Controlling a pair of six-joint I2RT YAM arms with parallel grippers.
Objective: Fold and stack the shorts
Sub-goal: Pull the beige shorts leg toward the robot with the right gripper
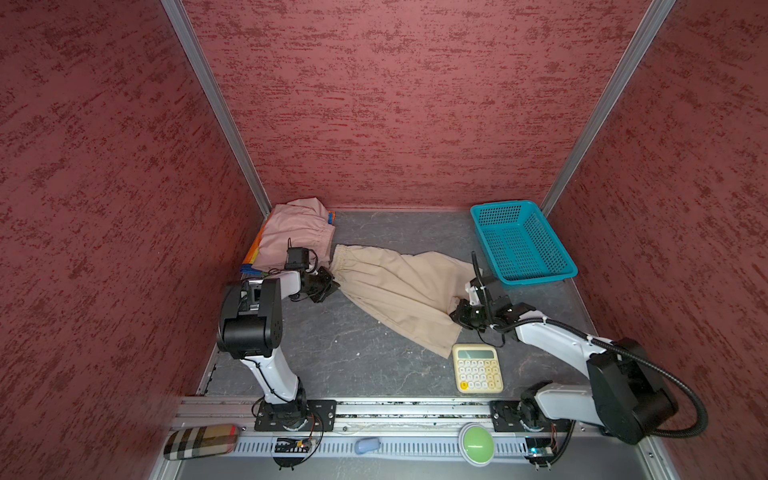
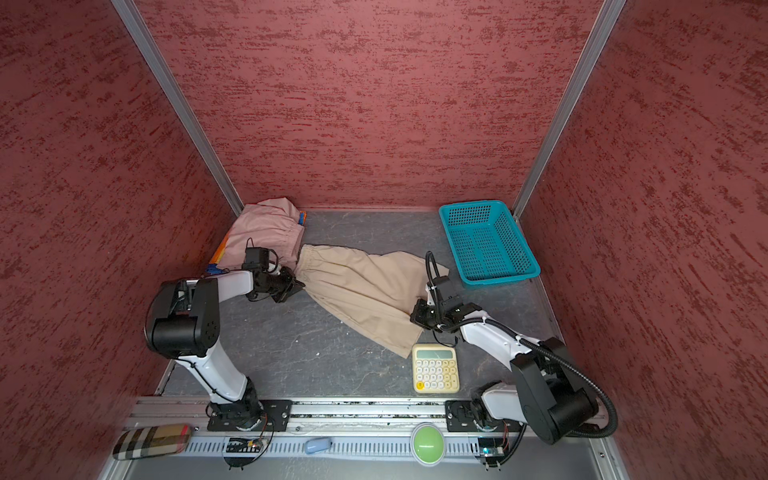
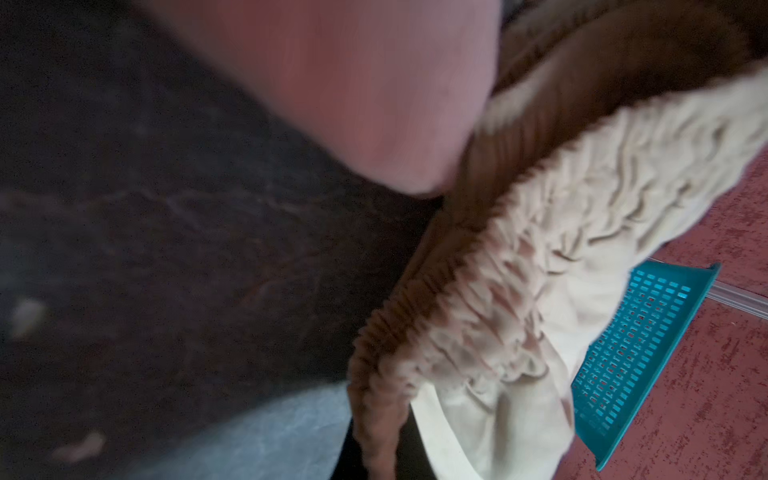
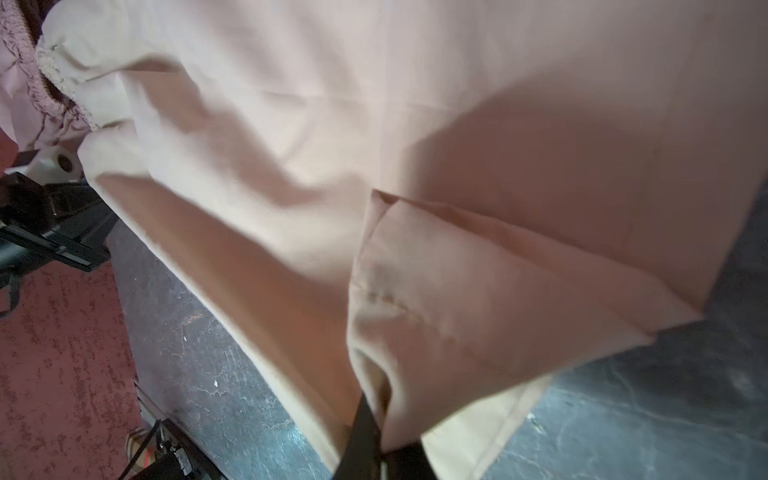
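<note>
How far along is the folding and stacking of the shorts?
Seemingly done: the dusty pink fabric shorts lie on the rainbow colour-block shorts in the far left corner. In hand: the beige fabric shorts, stretched between the left claw at the gathered waist and the right claw at a leg hem. Left: fold the beige pair and stack it on top.

Top views overhead; both wrist views close on beige shorts (image 4: 374, 124).

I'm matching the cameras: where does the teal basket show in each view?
Top view: teal basket, far right corner of the table.
Top view: same corner.
Left wrist: beyond the beige shorts' gathered waistband.
Right wrist: not in it.
Shared landmark: the beige shorts, in all four.
</note>
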